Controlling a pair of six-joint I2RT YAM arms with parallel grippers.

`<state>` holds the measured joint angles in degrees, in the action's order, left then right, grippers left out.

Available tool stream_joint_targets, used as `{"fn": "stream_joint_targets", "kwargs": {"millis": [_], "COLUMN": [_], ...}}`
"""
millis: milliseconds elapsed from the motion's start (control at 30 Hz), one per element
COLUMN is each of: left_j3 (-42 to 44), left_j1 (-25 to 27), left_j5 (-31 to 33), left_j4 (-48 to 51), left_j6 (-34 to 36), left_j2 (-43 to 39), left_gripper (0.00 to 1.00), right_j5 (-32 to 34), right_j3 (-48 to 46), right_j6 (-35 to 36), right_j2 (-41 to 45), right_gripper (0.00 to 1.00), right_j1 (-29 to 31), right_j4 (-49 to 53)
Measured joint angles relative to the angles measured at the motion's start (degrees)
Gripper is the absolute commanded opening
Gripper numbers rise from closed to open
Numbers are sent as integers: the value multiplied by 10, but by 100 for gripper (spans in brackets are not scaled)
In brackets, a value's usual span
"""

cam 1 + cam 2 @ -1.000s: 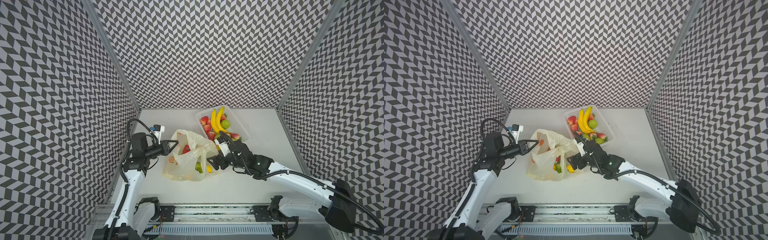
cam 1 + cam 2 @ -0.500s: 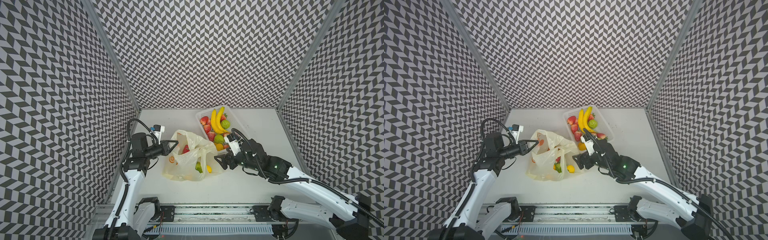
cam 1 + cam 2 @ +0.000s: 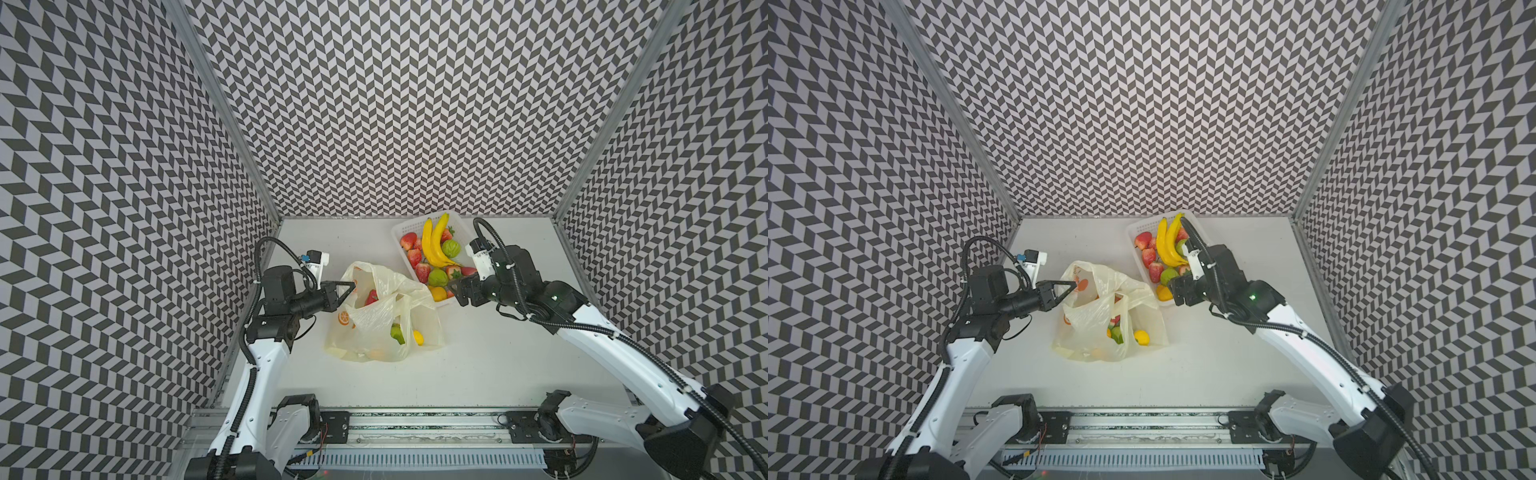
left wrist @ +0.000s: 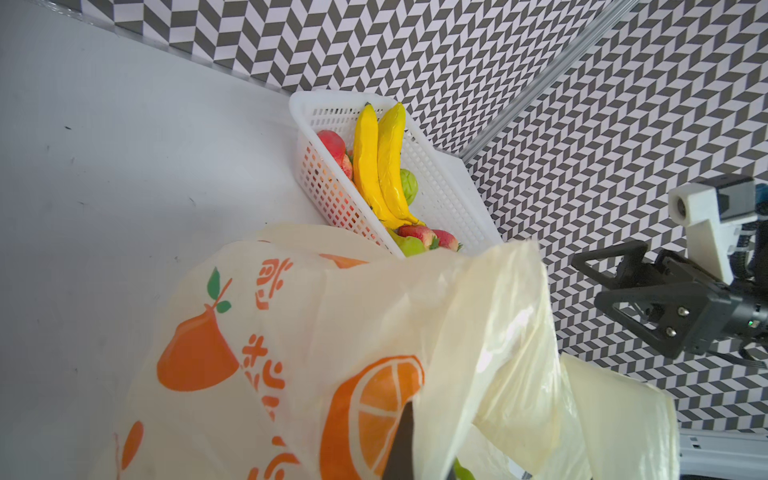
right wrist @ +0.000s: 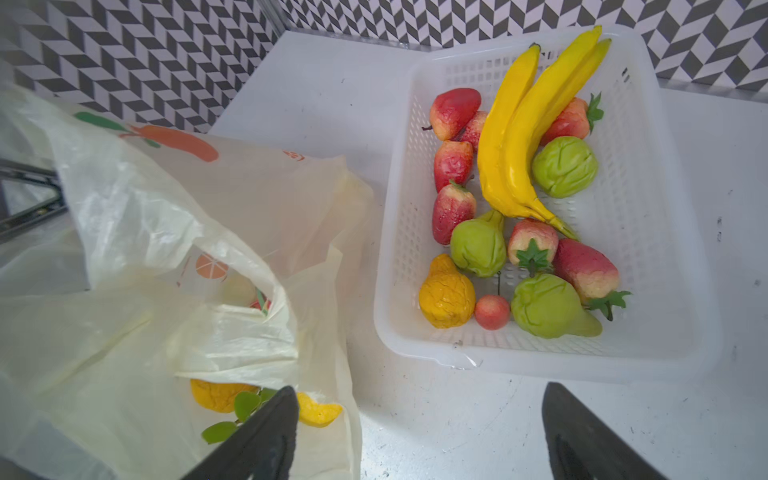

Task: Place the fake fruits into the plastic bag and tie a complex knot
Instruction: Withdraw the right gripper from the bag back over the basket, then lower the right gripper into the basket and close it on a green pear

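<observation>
Pale-yellow film pinched in left jaws, closed tight on plastic bag [image 3: 382, 316] rim, holding mouth up and open for loading. Right jaws spread wide, empty, over near end of basket [image 5: 395, 232], likely lining up next pick. Bag on table [image 3: 498, 365] just beside basket. Most fake fruits [image 5: 515, 137] in basket, few bagged.

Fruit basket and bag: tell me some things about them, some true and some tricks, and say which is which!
1. The yellow plastic bananas lie in the white perforated plastic basket. True.
2. The right gripper holds a fruit. False: its jaws are open and empty, near the basket.
3. The left gripper is shut on the edge of the thin pale-yellow plastic bag. True.
4. The bag is tied shut. False: its mouth is open and untied.
</observation>
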<state>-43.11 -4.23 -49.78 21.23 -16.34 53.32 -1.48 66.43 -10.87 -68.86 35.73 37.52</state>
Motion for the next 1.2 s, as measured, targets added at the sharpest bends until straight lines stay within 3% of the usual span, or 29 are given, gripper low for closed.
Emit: {"fn": "stream_joint_targets", "kwargs": {"millis": [367, 667, 1200], "left_j3": [-11, -12, -12], "left_j1": [-16, -31, -41], "left_j5": [28, 40, 43], "left_j4": [27, 36, 38], "left_j6": [23, 26, 26], "left_j2": [2, 3, 7], "left_gripper": [0, 0, 0], "right_j5": [-24, -35, -40], "right_j3": [61, 168, 254], "right_j6": [34, 54, 60], "right_j2": [-161, -322, -467], "right_gripper": [82, 78, 77], "right_j1": [-58, -66, -66], "right_j4": [19, 41, 41]}}
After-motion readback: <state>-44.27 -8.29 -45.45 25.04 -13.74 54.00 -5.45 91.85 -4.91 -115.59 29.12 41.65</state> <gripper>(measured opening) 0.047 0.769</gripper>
